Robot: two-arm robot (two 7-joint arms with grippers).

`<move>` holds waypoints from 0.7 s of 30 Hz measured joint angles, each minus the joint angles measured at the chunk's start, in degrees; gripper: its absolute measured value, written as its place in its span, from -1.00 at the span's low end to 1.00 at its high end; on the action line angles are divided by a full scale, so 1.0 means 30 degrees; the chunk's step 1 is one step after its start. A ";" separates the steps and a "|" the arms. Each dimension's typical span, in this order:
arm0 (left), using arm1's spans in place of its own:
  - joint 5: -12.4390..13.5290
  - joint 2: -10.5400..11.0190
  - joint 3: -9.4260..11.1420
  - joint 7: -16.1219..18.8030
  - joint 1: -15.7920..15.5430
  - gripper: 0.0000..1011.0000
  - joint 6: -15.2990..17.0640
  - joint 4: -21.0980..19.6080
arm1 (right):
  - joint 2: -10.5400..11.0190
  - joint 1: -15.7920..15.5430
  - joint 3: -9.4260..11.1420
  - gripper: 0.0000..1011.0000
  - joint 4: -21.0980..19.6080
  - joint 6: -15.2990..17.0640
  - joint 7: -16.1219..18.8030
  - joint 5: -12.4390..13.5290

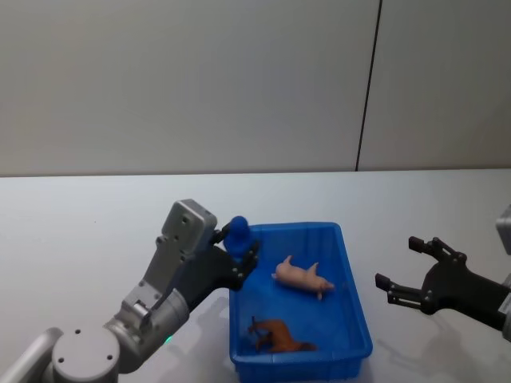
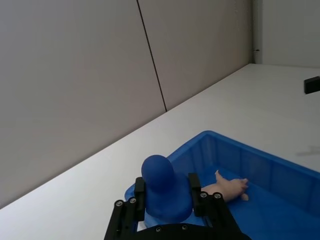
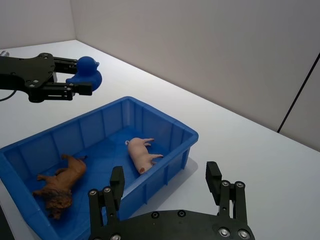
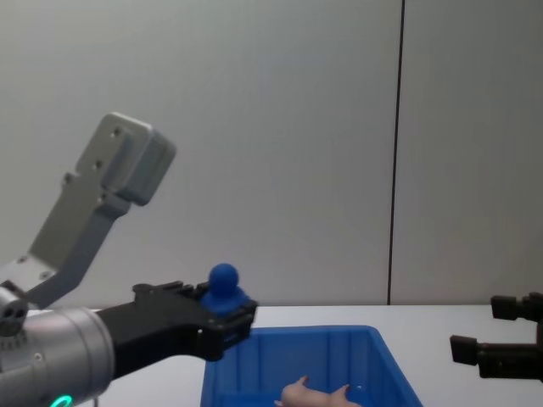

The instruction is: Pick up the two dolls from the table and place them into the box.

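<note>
Blue doll: a small dark-blue, smooth, duck-shaped figure with a round head (image 1: 237, 234), between the left gripper's fingers, in the air over the far-left corner of the bin, above its rim.
Pink doll: a peach-pink, smooth pig-shaped figure with stubby legs (image 1: 302, 277) lying on its side on the bin floor, toward the far end.
Brown figure: a brown, lion-like animal toy (image 1: 278, 336) lying on the bin floor near the front wall, apart from the pig.
Box: a bright blue rectangular plastic bin with a rolled rim and sloping walls (image 1: 351, 279), standing on the worktop between the two arms.
Left gripper: black fingers (image 1: 243, 257) opening around the blue figure's body, at the bin's far-left corner.
Right gripper: black fingers spread apart, holding nothing (image 1: 403, 269), hovering to the right of the bin, clear of its wall.
Worktop: flat, plain white, matte surface (image 1: 96, 215).
</note>
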 joint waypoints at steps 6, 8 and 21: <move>0.0147 -0.0350 0.0251 -0.0371 -0.0113 0.38 0.0001 -0.0125 | 0.0000 -0.0001 0.0001 0.98 0.0000 0.0000 0.0000 0.0001; 0.0187 -0.0471 0.0337 -0.0479 -0.0146 0.50 -0.0001 -0.0177 | 0.0000 0.0000 -0.0001 0.98 0.0000 -0.0001 0.0000 0.0000; 0.0325 -0.0642 0.0485 -0.0838 -0.0132 0.98 -0.0163 -0.0672 | -0.0001 -0.0001 0.0000 0.98 -0.0001 0.0000 -0.0001 0.0000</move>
